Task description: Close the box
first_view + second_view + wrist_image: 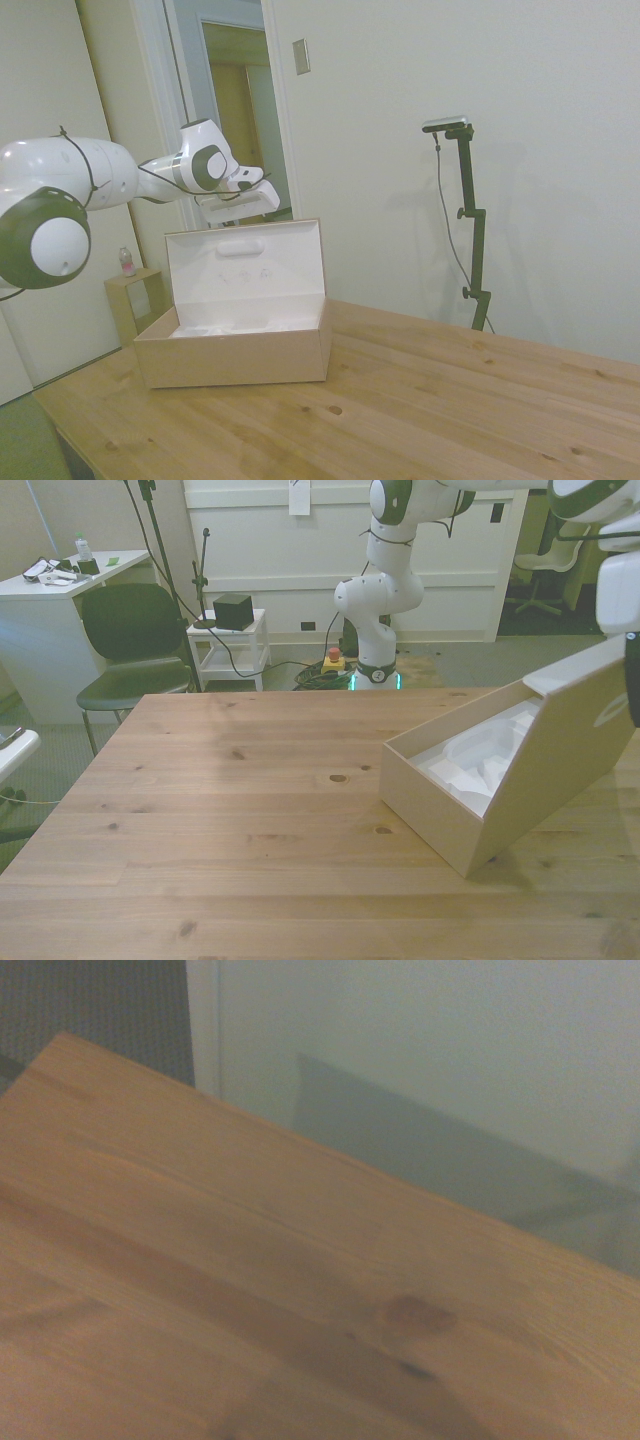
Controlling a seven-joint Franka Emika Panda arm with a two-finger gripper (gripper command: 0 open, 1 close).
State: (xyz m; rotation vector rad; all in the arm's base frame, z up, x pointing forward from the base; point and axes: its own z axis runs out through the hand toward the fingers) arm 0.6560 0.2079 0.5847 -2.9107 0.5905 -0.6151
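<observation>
Side view | gripper above box lid's top edge | finger spread unreadable

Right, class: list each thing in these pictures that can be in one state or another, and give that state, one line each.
box: open, resting flat on the table, white insert showing inside.
lid: raised, standing roughly upright on its hinge at the back.
gripper: behind the lid's top edge; contact and finger state unclear.
table: bare wood around the box.
</observation>
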